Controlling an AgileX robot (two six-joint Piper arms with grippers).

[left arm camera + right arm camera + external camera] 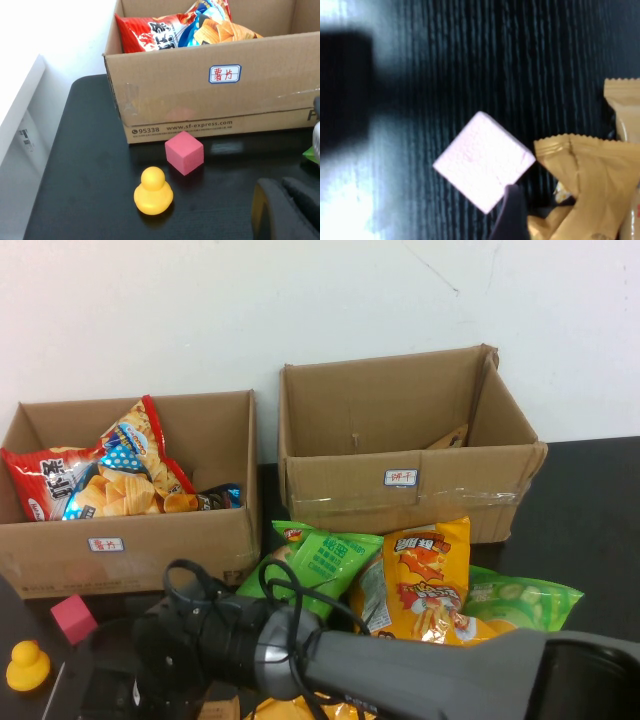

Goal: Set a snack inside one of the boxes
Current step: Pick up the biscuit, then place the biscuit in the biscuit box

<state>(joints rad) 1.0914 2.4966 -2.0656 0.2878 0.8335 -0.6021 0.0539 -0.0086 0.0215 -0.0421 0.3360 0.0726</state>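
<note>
A black tabletop (600,500) runs up to a plain white wall (300,300), and in the left wrist view a white ledge (20,115) borders the table's left edge. At far left a yellow rubber duck (27,666) sits near the front edge, with a pink cube (73,618) just beside it toward the left cardboard box (130,550); neither touches the box, and a strip of bare black surface separates them from its front wall. That box, labelled in red, already holds a red chip bag (45,480) and an orange-and-blue chip bag (125,475). The left gripper (287,210) shows only as a dark edge in its wrist view, near the duck and cube; whether its fingers are spread or pressed together cannot be told.

A narrow gap of table separates the two boxes. The right cardboard box (400,485) stands open against the wall. In front of it lie loose snacks: a green chip bag (325,560), an orange snack bag (430,580) overlapping it, and a second green bag (520,602). The right arm (400,670) stretches leftward across the front edge, its right gripper (180,630) low near the pink cube; its state cannot be told. Its wrist view shows a pale cube (482,160) beside tan wrappers (590,185). Open table remains at far right.
</note>
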